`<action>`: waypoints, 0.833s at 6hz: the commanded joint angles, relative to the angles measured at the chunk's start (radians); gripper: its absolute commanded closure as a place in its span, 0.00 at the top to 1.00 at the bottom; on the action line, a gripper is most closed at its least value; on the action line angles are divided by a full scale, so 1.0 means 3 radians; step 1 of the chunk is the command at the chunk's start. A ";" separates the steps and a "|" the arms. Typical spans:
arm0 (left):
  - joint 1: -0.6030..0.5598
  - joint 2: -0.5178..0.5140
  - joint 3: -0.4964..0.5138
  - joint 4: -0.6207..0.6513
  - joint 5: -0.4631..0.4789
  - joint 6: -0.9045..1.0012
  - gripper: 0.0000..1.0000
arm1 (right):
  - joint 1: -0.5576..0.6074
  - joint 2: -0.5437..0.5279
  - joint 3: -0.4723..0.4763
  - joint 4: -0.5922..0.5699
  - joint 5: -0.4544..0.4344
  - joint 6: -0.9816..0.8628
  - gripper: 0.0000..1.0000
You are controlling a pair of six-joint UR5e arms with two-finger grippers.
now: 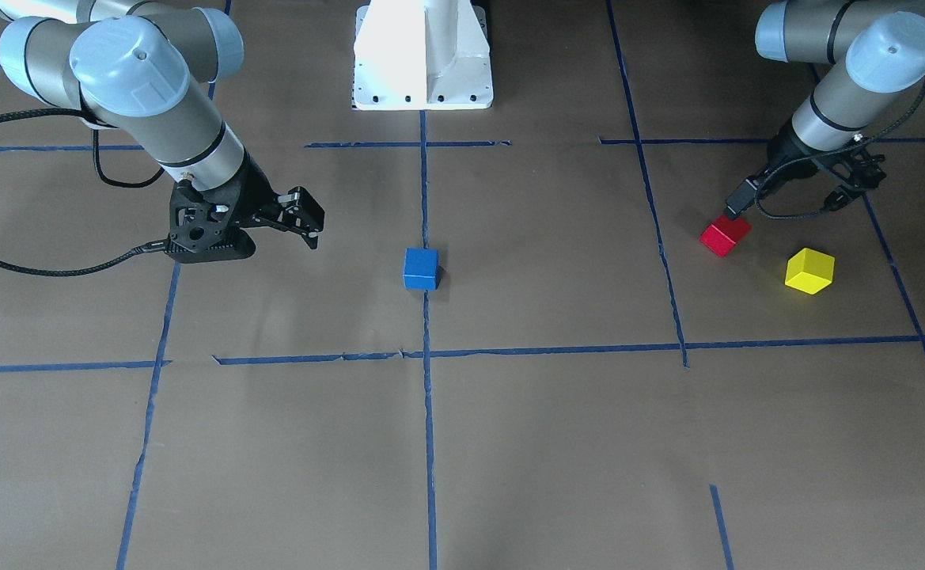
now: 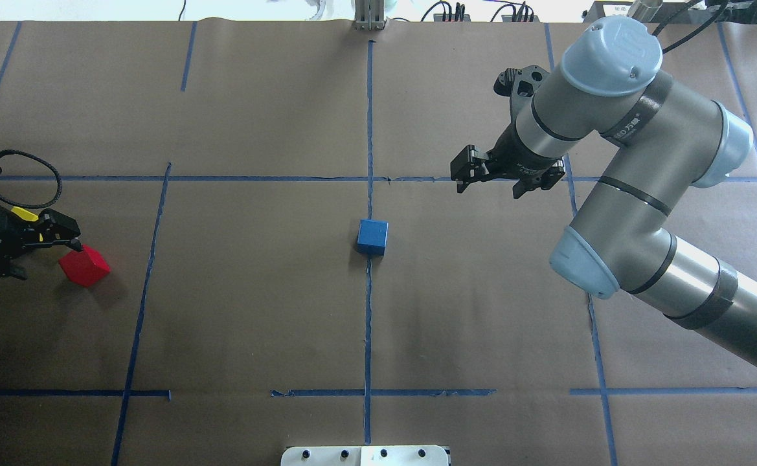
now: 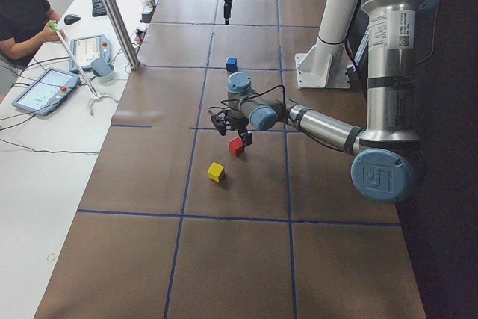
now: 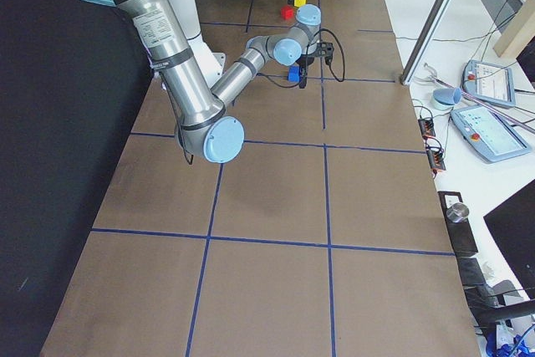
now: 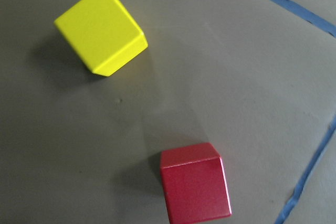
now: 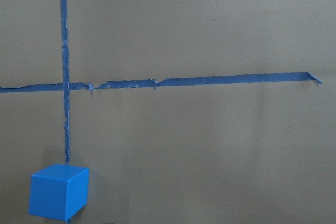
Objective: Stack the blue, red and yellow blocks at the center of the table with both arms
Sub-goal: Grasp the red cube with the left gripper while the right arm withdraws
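Under both arms, table (image 1: 557,443): brown, gridded with tape (image 1: 428,412).
Right arm (image 2: 618,213): reaches in toward the middle.
Left arm (image 1: 842,87): bends down at its own end.
Right gripper (image 2: 491,186): jaws apart, empty, near the blue block (image 1: 421,268), not over it.
Left gripper (image 1: 786,204): spread, empty, just above the red block (image 1: 725,235).
Blue block: table centre, on a tape line.
Red block: on the table, left side.
Yellow block (image 1: 809,271): near red, not touching.
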 commanded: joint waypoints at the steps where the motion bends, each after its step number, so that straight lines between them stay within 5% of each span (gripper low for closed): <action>1: 0.0068 -0.0023 0.0180 -0.0224 0.0056 -0.0222 1.00 | 0.0220 -0.0036 0.0214 -0.0034 0.0028 -0.0004 1.00; 2: 0.0144 -0.0099 0.0272 -0.0245 0.0056 -0.0289 1.00 | 0.0364 -0.0361 0.0459 -0.0014 0.0059 -0.0009 1.00; 5: 0.0165 -0.0182 0.0411 -0.0251 0.0067 -0.0274 1.00 | 0.0360 -0.0410 0.0523 -0.0003 0.0049 -0.0004 1.00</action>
